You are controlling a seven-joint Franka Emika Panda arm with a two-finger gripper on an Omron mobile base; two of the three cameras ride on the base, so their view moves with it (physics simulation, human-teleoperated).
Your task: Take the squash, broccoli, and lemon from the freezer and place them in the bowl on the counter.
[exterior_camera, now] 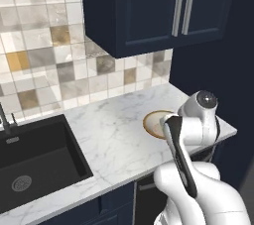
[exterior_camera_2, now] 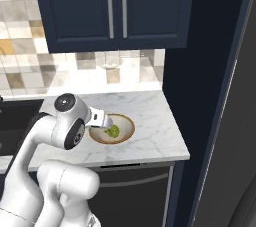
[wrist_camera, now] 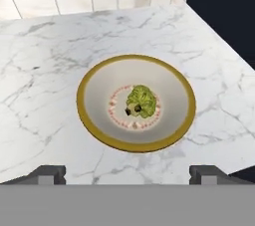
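The bowl point(wrist_camera: 87, 120) sits on the white marble counter point(wrist_camera: 45, 60) near its right end, tan rim around a pale inside. The broccoli point(wrist_camera: 140, 101), a small lumpy green floret, lies in the bowl's middle. My gripper point(wrist_camera: 128, 174) hovers above the bowl's near edge, open, its fingertips point(wrist_camera: 50, 172) spread wide with nothing between them. In the right base view the gripper point(exterior_camera_2: 103, 121) hangs over the left rim of the bowl point(exterior_camera_2: 127, 133), with the broccoli point(exterior_camera_2: 114, 131) just beside it. My arm hides part of the bowl point(exterior_camera: 147, 122) in the left base view. The squash, lemon and freezer are out of view.
A black sink point(exterior_camera: 34, 162) is set into the counter at the left. Navy wall cabinets point(exterior_camera_2: 115, 8) hang above the bowl. A tall dark panel point(exterior_camera_2: 210, 96) closes off the counter's right end.
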